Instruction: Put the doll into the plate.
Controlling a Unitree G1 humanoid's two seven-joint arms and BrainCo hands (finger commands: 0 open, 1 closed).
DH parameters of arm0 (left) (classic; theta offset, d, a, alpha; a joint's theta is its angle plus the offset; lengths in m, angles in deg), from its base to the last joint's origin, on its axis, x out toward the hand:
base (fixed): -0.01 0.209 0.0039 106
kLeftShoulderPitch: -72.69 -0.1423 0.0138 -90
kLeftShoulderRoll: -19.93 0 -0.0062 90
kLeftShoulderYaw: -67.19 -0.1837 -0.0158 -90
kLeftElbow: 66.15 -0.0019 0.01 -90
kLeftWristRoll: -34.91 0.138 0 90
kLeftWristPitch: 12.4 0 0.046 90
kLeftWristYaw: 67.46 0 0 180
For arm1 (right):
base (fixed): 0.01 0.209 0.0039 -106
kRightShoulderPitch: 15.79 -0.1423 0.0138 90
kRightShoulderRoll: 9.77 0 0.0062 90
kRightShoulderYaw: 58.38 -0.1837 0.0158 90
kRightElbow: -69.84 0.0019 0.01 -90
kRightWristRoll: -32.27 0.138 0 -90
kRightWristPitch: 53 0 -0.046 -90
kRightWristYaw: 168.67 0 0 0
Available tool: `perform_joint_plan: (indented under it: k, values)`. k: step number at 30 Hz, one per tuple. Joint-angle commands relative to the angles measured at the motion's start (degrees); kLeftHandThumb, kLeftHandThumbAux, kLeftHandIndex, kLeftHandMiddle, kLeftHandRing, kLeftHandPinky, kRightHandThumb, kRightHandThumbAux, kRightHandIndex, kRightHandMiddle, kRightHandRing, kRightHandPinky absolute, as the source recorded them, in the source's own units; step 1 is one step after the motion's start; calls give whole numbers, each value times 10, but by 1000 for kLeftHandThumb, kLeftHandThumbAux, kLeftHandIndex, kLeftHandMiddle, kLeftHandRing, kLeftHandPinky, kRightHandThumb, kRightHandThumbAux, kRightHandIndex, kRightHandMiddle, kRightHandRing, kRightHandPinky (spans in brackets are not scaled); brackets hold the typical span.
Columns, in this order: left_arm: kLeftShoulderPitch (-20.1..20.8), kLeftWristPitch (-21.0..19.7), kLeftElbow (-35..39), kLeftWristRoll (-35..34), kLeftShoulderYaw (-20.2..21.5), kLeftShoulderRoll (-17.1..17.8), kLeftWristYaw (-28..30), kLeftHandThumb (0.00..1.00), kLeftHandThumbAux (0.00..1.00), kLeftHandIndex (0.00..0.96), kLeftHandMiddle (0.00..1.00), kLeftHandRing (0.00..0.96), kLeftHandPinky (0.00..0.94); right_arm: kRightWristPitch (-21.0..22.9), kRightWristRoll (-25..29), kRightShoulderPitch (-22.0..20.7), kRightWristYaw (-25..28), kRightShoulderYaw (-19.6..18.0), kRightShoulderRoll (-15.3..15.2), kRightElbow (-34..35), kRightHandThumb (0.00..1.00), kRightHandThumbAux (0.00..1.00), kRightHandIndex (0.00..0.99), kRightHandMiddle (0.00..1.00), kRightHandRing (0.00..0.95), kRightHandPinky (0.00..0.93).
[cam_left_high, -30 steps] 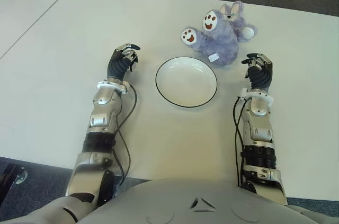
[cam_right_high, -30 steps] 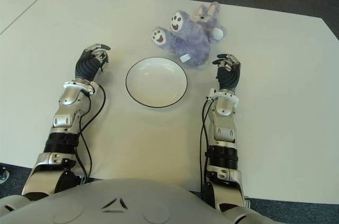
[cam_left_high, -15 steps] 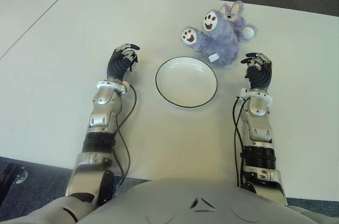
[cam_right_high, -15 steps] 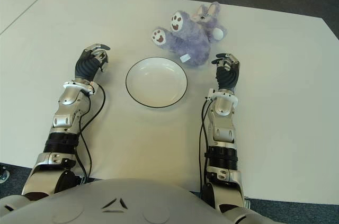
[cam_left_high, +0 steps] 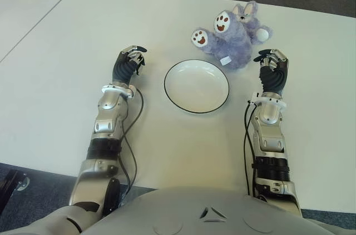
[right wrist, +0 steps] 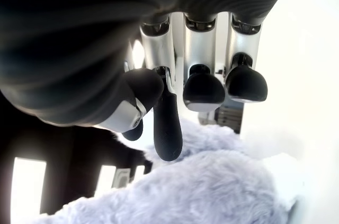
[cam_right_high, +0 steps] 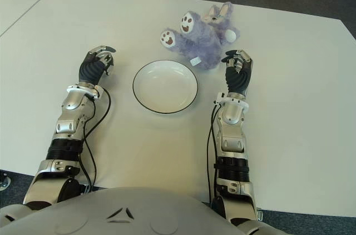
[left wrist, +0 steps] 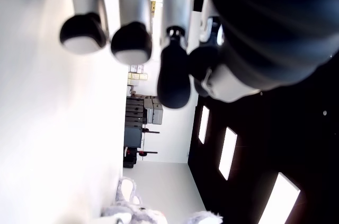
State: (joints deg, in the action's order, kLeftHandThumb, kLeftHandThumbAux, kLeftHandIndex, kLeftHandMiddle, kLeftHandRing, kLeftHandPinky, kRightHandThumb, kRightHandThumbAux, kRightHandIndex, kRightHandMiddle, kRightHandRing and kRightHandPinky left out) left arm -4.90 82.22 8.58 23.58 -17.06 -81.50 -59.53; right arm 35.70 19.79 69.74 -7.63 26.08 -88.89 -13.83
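R hand [cam_left_high: 272, 68] has moved fwd along the table toward the doll [cam_left_high: 233, 35], now just beside its near side vs. a bit short of it 1 s ago. Fingers curled, holding nothing, w/ fur right under the fingertips [right wrist: 204, 89] in the wrist view.

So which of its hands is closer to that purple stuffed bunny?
The right hand. It shows right beside the bunny, just off its near right side, holding nothing. The left hand is well away, across the plate on the far side.
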Motion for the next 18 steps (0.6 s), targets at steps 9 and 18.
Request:
perform_joint_plan:
  k: [9,18]
  values:
    - [-22,9,-44,0,0,-22,-1,709,706,443,850,871,867,53,-72,-2,-11,15,0,32,850,673,427,567,843,838]
    - [-19,15,-51,-3,4,-24,-3,709,706,443,852,870,862,91,-109,-62,-44,4,-4,18,851,672,429,570,830,815]
